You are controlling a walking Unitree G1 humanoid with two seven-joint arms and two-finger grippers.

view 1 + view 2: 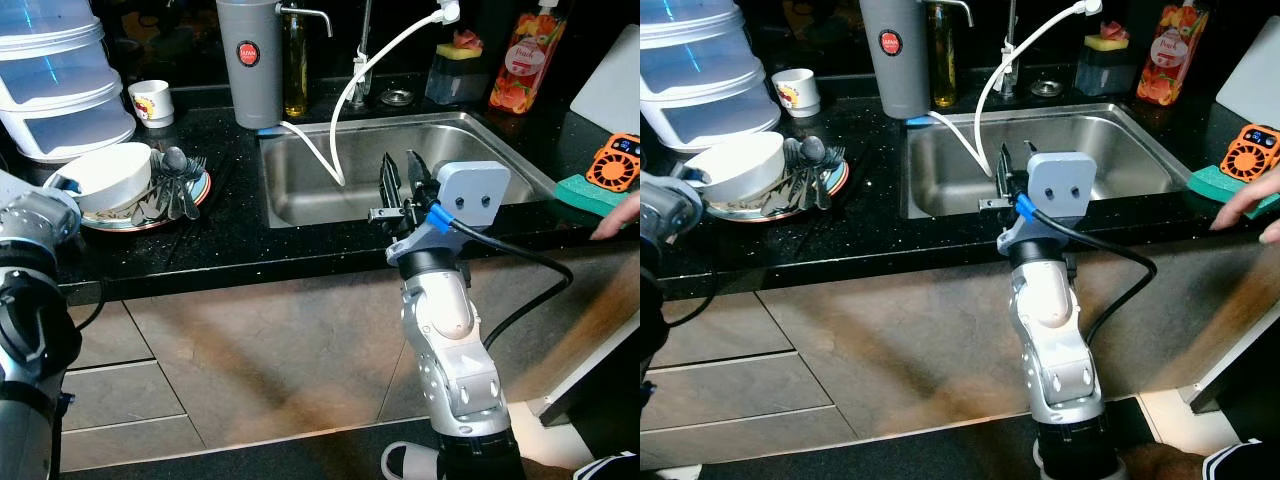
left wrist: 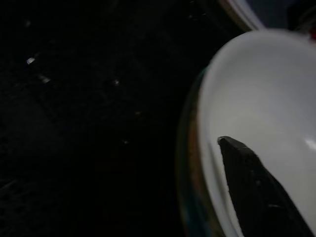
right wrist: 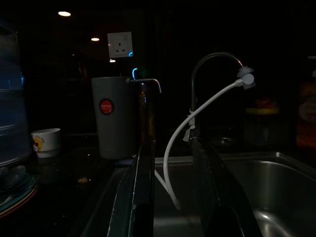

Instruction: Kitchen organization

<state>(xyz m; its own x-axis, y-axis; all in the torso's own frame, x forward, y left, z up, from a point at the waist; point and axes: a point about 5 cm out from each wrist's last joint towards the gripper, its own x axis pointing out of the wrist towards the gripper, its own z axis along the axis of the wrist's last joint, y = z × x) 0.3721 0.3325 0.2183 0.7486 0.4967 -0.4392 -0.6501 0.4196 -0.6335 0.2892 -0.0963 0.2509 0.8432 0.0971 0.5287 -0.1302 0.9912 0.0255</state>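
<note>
Left eye view showed the right end effector (image 1: 404,182) raised over the front edge of the sink (image 1: 300,205), its two black fingers parted and holding nothing. Right wrist view confirmed the gap between the fingers, with the white hose (image 3: 192,128) and the grey canister (image 3: 114,116) beyond. The hose hung from the tap into the basin.

The left end effector (image 2: 261,197) was at the white bowl (image 1: 108,176); left wrist view showed one dark finger lying inside the bowl's rim. Whether it was open or closed could not be told. The bowl sat tilted on a plate (image 1: 150,218) on the black tabletop (image 1: 230,240), well to the left of the sink, with spoons and forks (image 1: 180,185) stacked beside it on the same plate. A small cup (image 1: 151,101) stood behind, near stacked plastic containers (image 1: 55,80).

A person's hand (image 1: 620,215) rested on the tabletop's right end, near a green sponge (image 1: 580,190).

Judgement: the step in hand was taking hold of the bowl, presumably to move it toward the sink. The next move called for a firm pinch on the rim and a lift clear of the cutlery, which could be dragged or tipped.
</note>
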